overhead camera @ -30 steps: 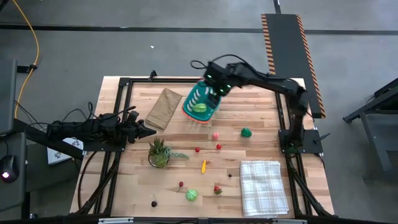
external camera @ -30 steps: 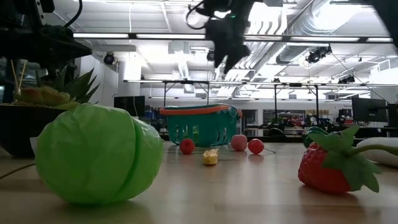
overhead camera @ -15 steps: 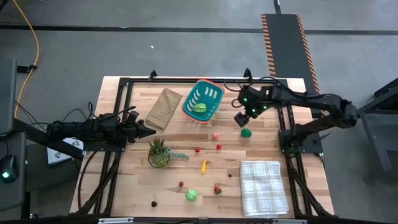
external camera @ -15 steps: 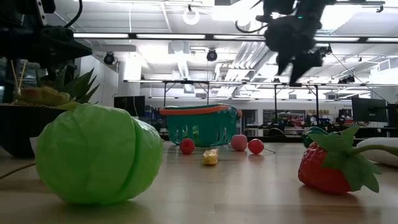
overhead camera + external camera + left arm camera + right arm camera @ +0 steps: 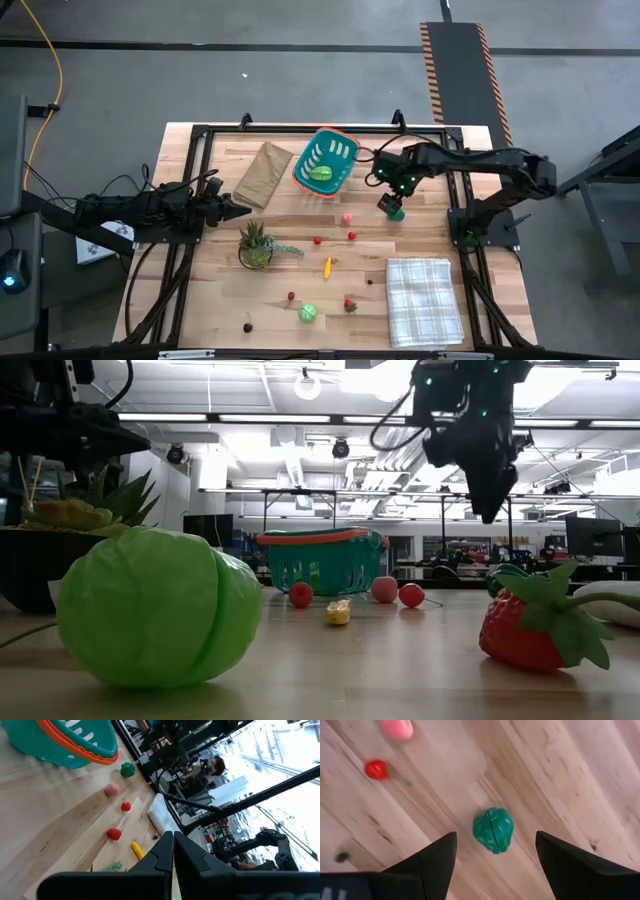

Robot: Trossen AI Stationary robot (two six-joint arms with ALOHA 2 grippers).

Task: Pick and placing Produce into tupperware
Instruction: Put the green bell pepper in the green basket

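- Right gripper (image 5: 495, 851) — fingers wide apart, empty — hangs over the green pepper (image 5: 493, 830).
- Left gripper (image 5: 238, 209) closed, empty, beside the paper bag (image 5: 262, 172).

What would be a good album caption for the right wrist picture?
Open right end effector poised above a dark green toy pepper on the wooden table.

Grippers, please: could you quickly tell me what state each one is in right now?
Left gripper: shut, holding nothing, parked at the table's left edge.
Right gripper: open, empty, poised above the dark green pepper.
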